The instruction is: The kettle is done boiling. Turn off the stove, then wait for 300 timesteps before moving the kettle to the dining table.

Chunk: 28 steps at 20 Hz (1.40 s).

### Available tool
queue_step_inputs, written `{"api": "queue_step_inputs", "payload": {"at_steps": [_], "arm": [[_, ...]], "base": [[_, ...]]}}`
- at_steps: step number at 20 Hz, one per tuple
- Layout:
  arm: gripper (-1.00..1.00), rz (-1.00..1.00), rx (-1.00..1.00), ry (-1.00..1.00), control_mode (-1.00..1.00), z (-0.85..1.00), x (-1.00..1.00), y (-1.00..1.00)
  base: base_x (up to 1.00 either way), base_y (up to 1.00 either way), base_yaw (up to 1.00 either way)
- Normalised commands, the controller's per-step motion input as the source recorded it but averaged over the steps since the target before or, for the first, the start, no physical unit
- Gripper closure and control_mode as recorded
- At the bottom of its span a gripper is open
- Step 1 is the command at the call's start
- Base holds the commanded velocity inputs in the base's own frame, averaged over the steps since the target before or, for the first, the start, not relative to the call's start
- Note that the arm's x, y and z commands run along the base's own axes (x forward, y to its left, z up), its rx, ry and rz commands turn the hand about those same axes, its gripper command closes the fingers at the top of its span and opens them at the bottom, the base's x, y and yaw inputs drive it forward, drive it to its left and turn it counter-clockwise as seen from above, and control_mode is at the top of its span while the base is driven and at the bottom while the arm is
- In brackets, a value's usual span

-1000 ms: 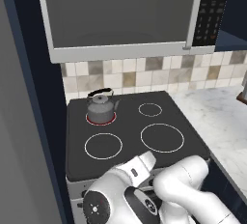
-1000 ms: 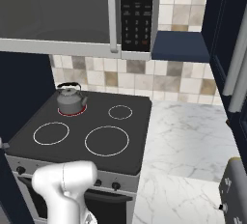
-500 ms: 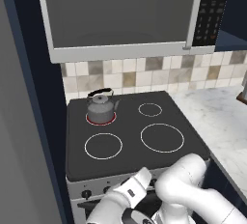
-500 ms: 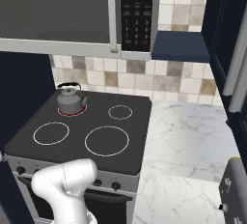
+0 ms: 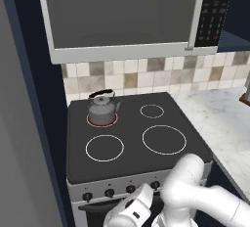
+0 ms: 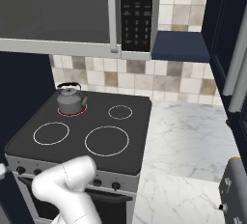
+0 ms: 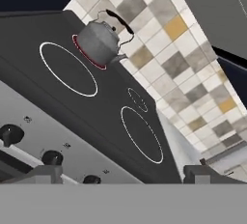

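Left base view: the kettle (image 5: 101,109) stands upright on the rear left burner of the stove (image 5: 132,160), and the ring (image 5: 102,121) under it glows red while the other three rings are white. Its black arched handle rises over the domed lid, and the short spout points toward the right side of the cooktop. A row of black knobs (image 5: 109,192) runs along the silver front panel, and the white arm bends low in front of that panel, close to the knobs. Above the stove hangs a microwave (image 5: 127,15) with a dark keypad on its right side; the marks on the keys are too small to read. Beige and brown tiles (image 5: 146,77) cover the wall behind, and a marble surface (image 5: 222,123) lies to the right of the stove.

Hand view, tilted: the end effector (image 7: 123,174) sits low in front of the panel with its two dark tips well apart and nothing between them. Three knobs (image 7: 52,158) show just ahead of it, with small marks beside them that cannot be read. The kettle (image 7: 99,42) is far across the cooktop, well apart from the end effector
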Motion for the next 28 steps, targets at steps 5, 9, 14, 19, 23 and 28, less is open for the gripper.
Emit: {"api": "queue_step_inputs", "payload": {"at_steps": [5, 9, 14, 19, 23, 28], "arm": [[-1.00, 0.06, 0.00, -0.06, -1.00, -0.28, 0.00, -0.05], [-1.00, 0.09, 0.00, -0.01, -1.00, -0.26, 0.04, -0.16], [-1.00, 0.09, 0.00, -0.03, -1.00, -0.32, 0.11, -0.08], [-1.00, 0.08, 0.00, -0.05, -1.00, -0.23, 0.16, 0.00], [-1.00, 0.07, 0.00, -0.01, -1.00, -0.04, 0.03, 0.04], [-1.00, 0.01, 0.00, -0.02, -1.00, -0.08, 0.09, 0.15]], "base": [[0.00, 0.00, 0.00], [0.00, 0.00, 0.00], [0.00, 0.00, 0.00], [0.00, 0.00, 0.00], [0.00, 0.00, 0.00], [0.00, 0.00, 0.00]]}}
